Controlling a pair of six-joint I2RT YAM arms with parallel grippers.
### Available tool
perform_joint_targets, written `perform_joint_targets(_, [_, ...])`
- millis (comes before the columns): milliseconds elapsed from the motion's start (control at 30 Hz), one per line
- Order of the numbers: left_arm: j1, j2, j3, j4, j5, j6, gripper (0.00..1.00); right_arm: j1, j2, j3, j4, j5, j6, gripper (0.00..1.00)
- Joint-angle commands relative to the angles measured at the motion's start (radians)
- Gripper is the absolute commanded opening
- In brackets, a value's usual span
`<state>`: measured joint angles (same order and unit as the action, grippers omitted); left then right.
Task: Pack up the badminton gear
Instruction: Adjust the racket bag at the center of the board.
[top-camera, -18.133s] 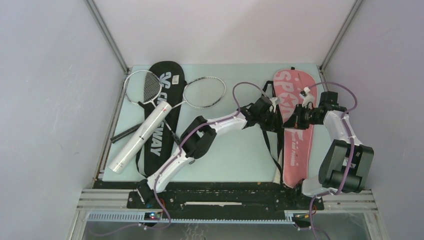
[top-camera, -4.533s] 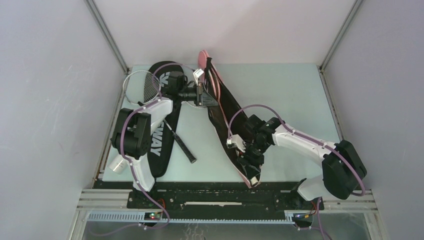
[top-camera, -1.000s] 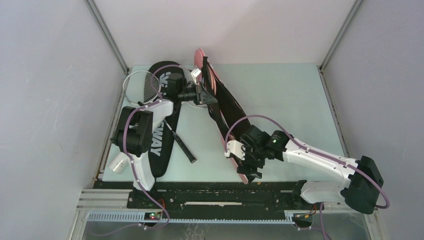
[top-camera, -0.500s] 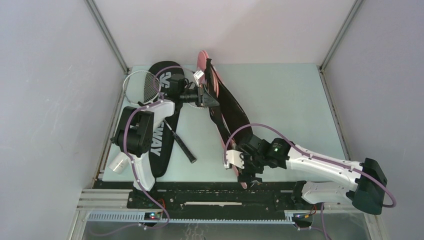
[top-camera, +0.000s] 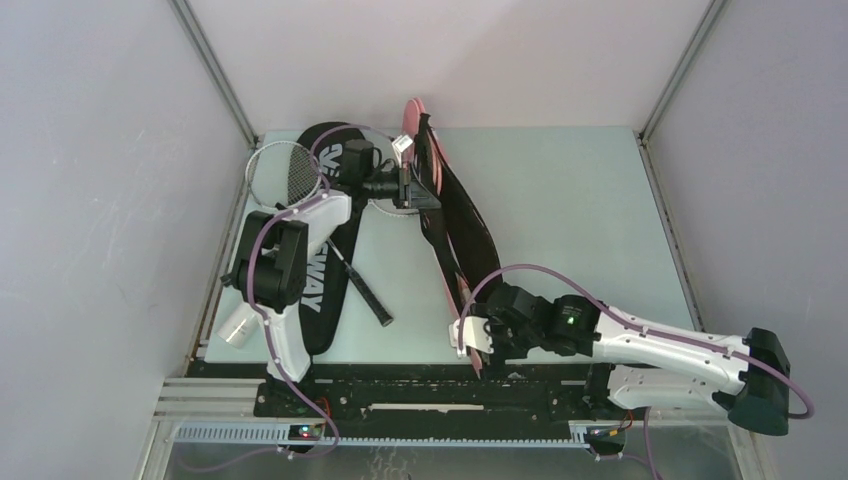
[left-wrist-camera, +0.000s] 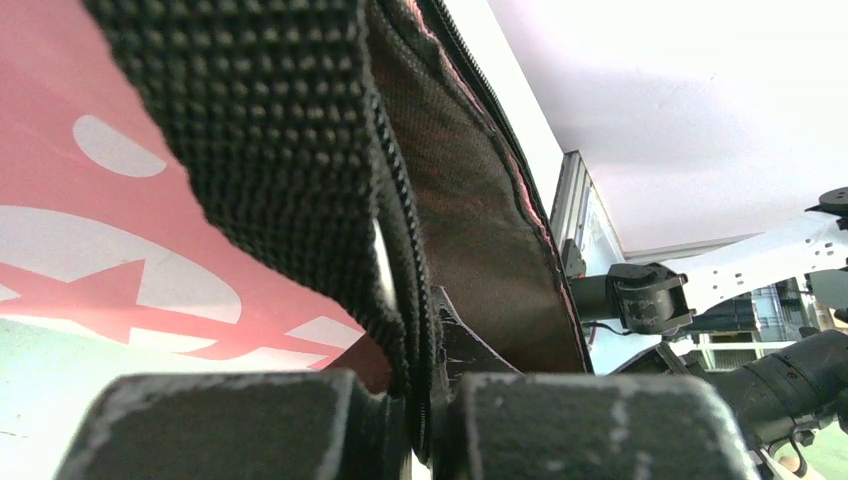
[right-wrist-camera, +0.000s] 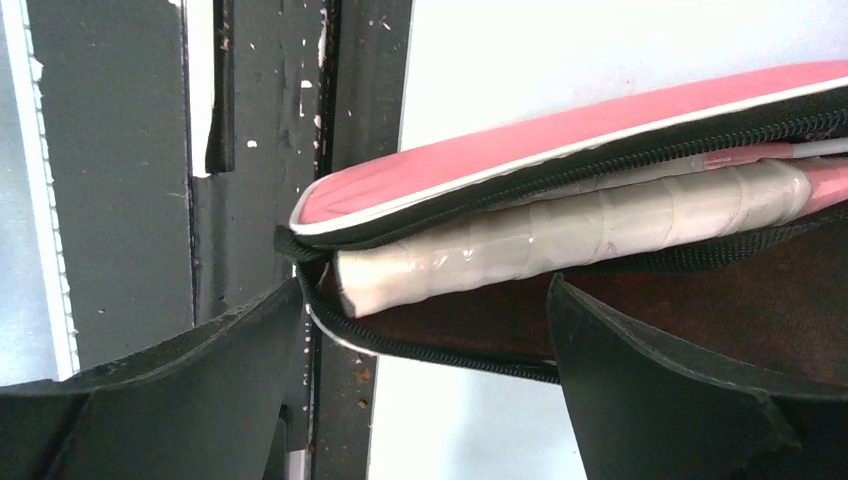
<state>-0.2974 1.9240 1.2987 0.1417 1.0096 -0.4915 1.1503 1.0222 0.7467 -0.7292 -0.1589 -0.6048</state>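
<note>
Left fingers (left-wrist-camera: 230, 425) clamp the strap (left-wrist-camera: 290, 150) of the limp pink cover (right-wrist-camera: 560, 130) | right fingers (right-wrist-camera: 180, 400) apart at its unzipped end | firmest hold, likely: stiff racket handle (right-wrist-camera: 560, 225) inside

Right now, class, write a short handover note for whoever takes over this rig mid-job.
Left gripper: shut on the pink cover's strap and edge, far end lifted.
Right gripper: open, fingers either side of the cover's near end.
Done: a racket's white grip lies inside the unzipped pink cover.
Left: zip it; pack the white-framed racket lying on the black cover, and the white tube beside it.
</note>
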Motion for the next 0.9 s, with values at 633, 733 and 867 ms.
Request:
perform_joint_targets(633, [0.037, 0.029, 0.112, 0.148, -0.011, -0.156, 0.00, -0.289, 0.070, 0.157, 0.154, -0.101, 0.179, 0.91])
perform_joint_targets(733, [0.037, 0.005, 0.081, 0.147, -0.008, -0.137, 0.00, -0.392, 0.145, 0.231, 0.134, -0.216, 0.205, 0.87])
perform_joint_targets(867, [0.037, -0.019, 0.054, 0.145, -0.002, -0.117, 0.00, -0.487, 0.269, 0.327, 0.095, -0.352, 0.223, 0.82])
